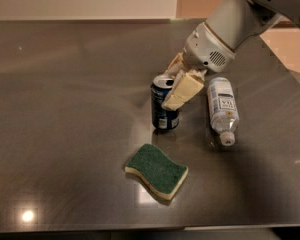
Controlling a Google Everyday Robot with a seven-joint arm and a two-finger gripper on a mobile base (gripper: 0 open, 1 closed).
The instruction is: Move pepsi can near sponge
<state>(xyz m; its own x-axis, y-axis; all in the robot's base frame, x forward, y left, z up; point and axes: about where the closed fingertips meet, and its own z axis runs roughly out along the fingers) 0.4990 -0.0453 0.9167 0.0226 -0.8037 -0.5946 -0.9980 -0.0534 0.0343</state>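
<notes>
The pepsi can [162,109], dark blue with a silver top, is upright near the middle of the dark table [65,134]. My gripper [172,86] comes down from the upper right and is shut on the can. One cream finger [184,90] lies across the can's right front, the other is behind its top. The sponge [156,170], with a green top and pale yellow base, lies flat just in front of the can, a short gap apart. I cannot tell if the can's base touches the table.
A clear plastic bottle [222,106] with a white label lies on its side right of the can, cap toward the front. The table's front edge [150,230] runs just beyond the sponge. The right edge [290,69] is near the arm.
</notes>
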